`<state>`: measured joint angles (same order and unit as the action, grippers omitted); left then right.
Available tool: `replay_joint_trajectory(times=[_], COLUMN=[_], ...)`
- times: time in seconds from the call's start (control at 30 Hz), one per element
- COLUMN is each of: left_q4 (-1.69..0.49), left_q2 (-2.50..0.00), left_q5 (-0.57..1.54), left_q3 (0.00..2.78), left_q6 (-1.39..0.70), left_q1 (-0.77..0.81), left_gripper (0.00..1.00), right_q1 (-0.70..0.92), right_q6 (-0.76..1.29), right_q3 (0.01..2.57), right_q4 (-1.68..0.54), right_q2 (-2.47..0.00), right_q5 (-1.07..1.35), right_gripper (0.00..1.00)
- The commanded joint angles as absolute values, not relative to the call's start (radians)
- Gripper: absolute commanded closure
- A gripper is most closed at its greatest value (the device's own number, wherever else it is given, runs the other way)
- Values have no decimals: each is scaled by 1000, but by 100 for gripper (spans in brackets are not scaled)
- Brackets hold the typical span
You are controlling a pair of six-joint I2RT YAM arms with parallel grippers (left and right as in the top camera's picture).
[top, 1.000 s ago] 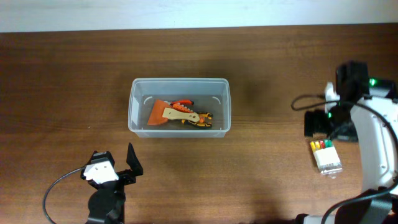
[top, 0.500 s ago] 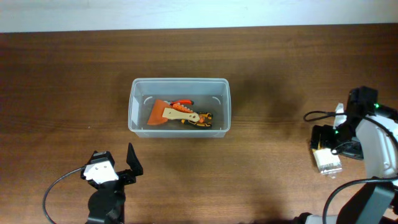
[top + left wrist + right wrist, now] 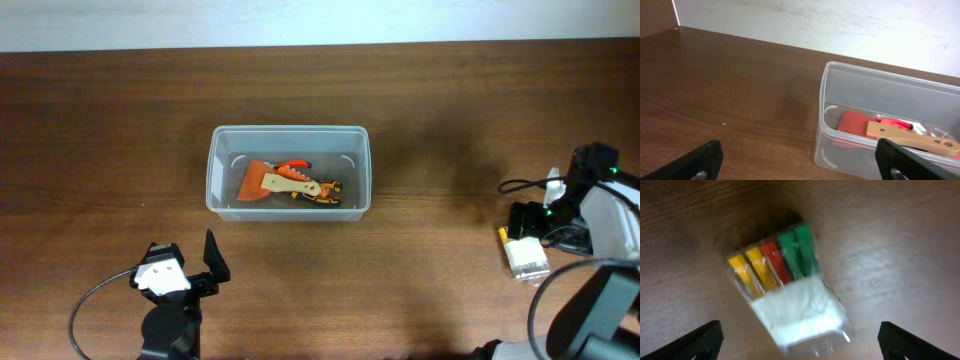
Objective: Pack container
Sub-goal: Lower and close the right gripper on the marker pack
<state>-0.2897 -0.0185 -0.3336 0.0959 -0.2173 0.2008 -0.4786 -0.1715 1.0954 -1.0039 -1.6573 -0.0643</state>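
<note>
Tools lie inside the container (image 3: 288,172), which stands upright and open-topped near the middle of the surface (image 3: 100,150). In it lies an orange scraper (image 3: 262,181) with a pale wooden handle (image 3: 297,185). The handle lies across an orange-gripped hand tool (image 3: 300,166), and a black-and-orange tool end (image 3: 331,190) shows just past the handle's tip. All three rest on the container's floor, more toward its near wall.

Near the container's near-left corner, well apart from it, the left fingers (image 3: 212,258) are spread wide and hold nothing. In the left wrist view the container stands off to the right, behind the right-hand finger, seen from a low angle. Its near wall faces the camera, and the scraper (image 3: 855,122) and handle (image 3: 912,142) show through the clear plastic.

Far to the container's right, and somewhat nearer than it, a small clear case (image 3: 525,255) lies flat on the surface. The right arm (image 3: 605,210) bends over it. The right wrist view is blurred, yet it shows the case (image 3: 787,290) holding yellow, red and green bits (image 3: 772,262) side by side at one end. The right fingers (image 3: 700,342) stand wide apart on either side of the view, with the case lying ahead between them. Neither finger touches the case.
</note>
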Motion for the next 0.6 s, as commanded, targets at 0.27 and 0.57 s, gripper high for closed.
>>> replay_joint_trajectory(times=[0.27,0.57], left_q4=[-292,-292], left_q2=[-14,-14], left_q5=[-337,-337], left_q3=[93,93], left_q6=[-208,-208], left_q1=[205,205], left_gripper=[1,1], right_q1=[-485,-485], right_q6=[-198,-122], right_q3=[1086,1087], right_q4=[-951,-932], right_q2=[-1813,-1902], right_q5=[-35,-34], right_gripper=[5,19])
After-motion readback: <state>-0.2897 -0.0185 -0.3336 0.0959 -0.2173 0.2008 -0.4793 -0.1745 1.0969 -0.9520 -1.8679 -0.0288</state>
